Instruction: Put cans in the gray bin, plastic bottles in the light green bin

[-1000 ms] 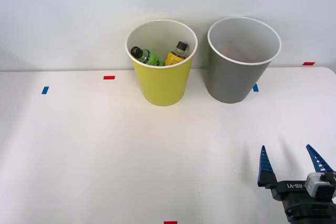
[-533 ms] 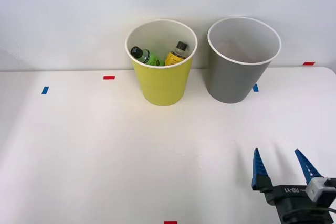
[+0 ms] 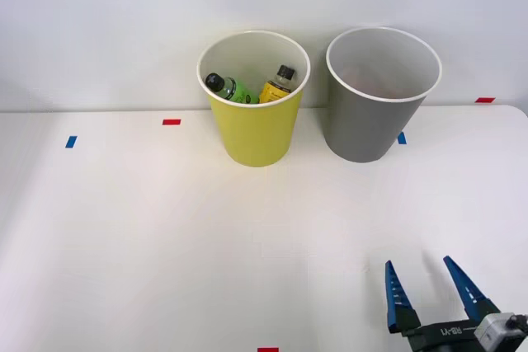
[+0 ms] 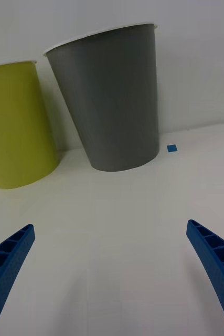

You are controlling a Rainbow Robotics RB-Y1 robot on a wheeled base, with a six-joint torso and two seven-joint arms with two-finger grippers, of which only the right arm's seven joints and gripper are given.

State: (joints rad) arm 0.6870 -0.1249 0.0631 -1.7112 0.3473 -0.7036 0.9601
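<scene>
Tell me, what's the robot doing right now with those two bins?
Right gripper open, empty, low over the table's near edge. Green bottle and orange bottle inside light green bin. Gray bin stands beside it. Nothing in the way.

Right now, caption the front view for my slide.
Two bottles in green bin, gray bin beside it, gripper open.

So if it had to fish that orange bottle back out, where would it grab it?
Probably by the black-capped neck, coming straight down from above. The yellow-orange bottle leans inside the light green bin with its cap uppermost beside the green bottle; the bin's tall wall blocks any sideways approach. The right tool is open.
</scene>
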